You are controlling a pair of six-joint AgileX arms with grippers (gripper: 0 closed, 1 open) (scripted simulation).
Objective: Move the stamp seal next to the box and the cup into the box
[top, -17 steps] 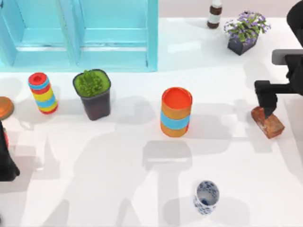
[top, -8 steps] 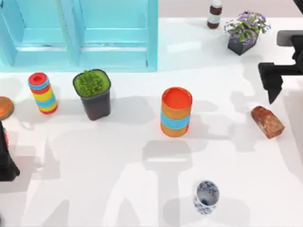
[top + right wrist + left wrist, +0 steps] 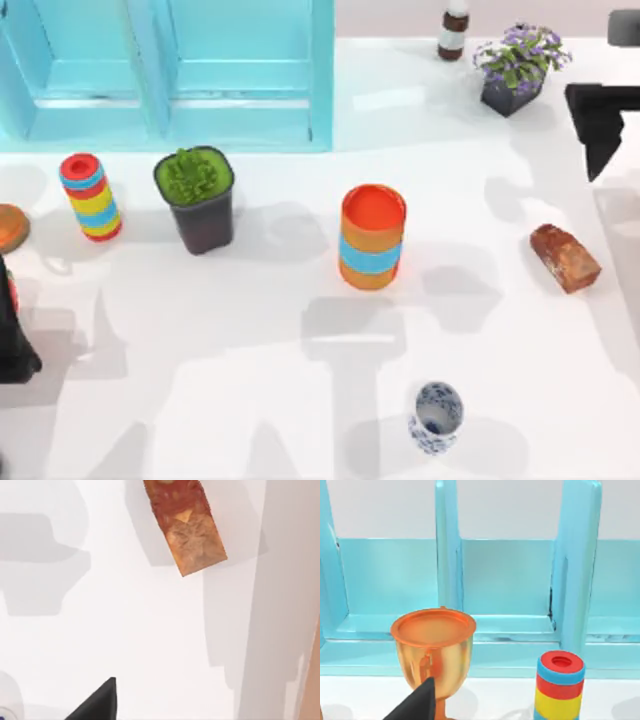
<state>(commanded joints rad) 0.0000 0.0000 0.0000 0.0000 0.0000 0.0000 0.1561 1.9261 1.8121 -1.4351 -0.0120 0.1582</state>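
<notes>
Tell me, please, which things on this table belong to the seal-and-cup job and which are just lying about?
Job:
- seal, lying free at the table's right
- cup, near the front edge
- box, blue, at the back left
- right gripper, above and behind the seal

Just lying about:
- orange cylinder
- striped cylinder
- green plant pot
- flower pot
- bottle
- goblet

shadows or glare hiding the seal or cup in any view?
Top view: soft grey shadows cross the table, but the stamp seal and the cup stay distinct, with no glare on them. Right wrist view: the seal lies between shadow bands, well lit.
</notes>
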